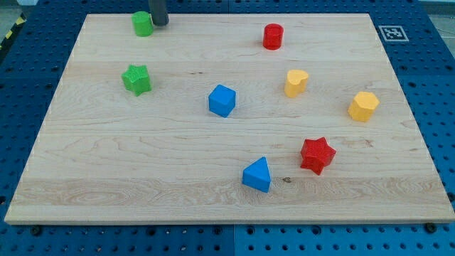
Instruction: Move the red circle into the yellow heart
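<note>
The red circle (273,36) stands near the top of the board, right of centre. The yellow heart (296,82) lies below it and slightly to the right, about a block's width apart. My tip (159,23) is at the board's top edge on the left, touching or almost touching the right side of the green circle (143,23). The tip is far to the left of the red circle.
On the wooden board (106,171) also lie a green star (136,79) at left, a blue cube-like block (222,100) in the middle, a yellow hexagon (363,106) at right, a red star (316,155) and a blue triangle (257,175) toward the bottom.
</note>
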Robot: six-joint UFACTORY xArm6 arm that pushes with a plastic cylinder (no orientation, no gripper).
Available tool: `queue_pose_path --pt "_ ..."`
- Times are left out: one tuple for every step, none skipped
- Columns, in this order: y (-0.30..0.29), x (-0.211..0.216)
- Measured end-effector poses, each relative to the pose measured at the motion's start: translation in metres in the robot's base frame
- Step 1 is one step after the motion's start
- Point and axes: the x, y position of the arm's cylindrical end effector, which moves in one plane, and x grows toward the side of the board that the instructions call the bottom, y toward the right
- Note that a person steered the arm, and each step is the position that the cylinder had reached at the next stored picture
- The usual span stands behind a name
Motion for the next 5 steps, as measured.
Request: queue_pose_path --pt "-0.003 -0.009" --pt "-0.039 -0.009" --pt "-0.039 -0.009" --pt "-0.029 -0.007" --pt "-0.027 -0.006"
